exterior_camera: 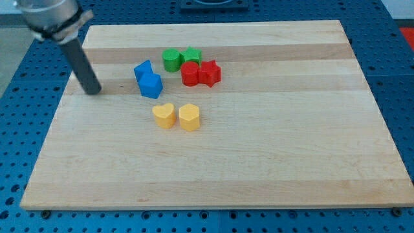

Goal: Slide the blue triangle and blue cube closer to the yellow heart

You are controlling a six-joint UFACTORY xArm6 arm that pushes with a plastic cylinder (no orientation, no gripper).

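Note:
My tip [94,90] rests on the board at the view's left, well left of the blue blocks. The blue triangle [143,69] and the blue cube [151,85] sit touching each other, the cube just below the triangle. The yellow heart [164,115] lies below and slightly right of the blue cube, a small gap apart. The rod leans up toward the view's top left.
A yellow hexagon-like block [189,117] sits right beside the heart. Two green blocks [172,59] [192,56] and two red blocks [190,74] [209,72] cluster right of the blue ones. The wooden board [291,142] ends at a blue perforated table.

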